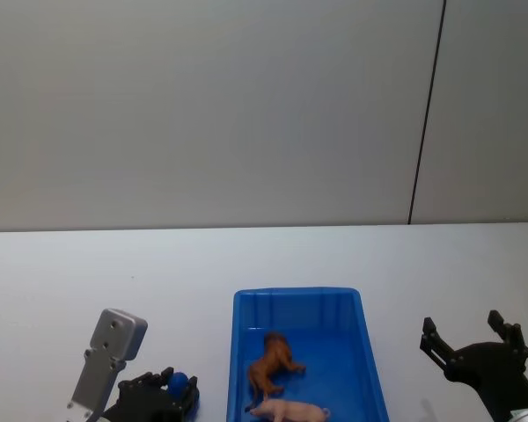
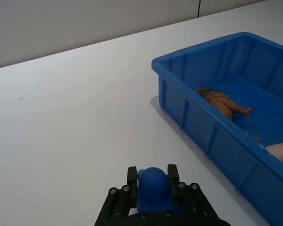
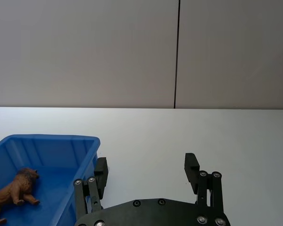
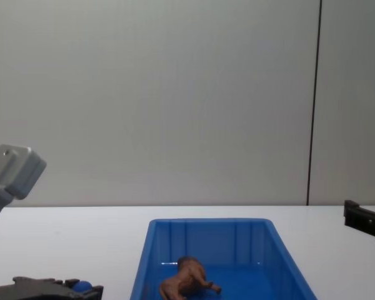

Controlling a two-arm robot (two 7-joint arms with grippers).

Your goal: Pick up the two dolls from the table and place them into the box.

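Two toy animals lie inside the blue box (image 1: pixel 297 293). The brown lion (image 1: pixel 271 365) is near the middle and the pale pink pig (image 1: pixel 290 411) is at the near end. My left gripper (image 1: pixel 169 389) hovers low over the table (image 1: pixel 70 272), left of the box. It is shut on a small blue round object (image 2: pixel 153 187). From that wrist I also see the lion (image 2: pixel 221 101) and part of the pig (image 2: pixel 280 151). My right gripper (image 1: pixel 462 327) stands open and empty to the right of the box, its fingers (image 3: pixel 192 165) spread wide. The lion (image 3: pixel 14 188) shows in the right wrist view too.
The white tabletop stretches wide on both sides of the box and behind it. A plain grey wall with a dark vertical seam (image 1: pixel 427 114) stands at the table's far edge. A grey bracket (image 1: pixel 114 338) of my left arm rises beside the left gripper.
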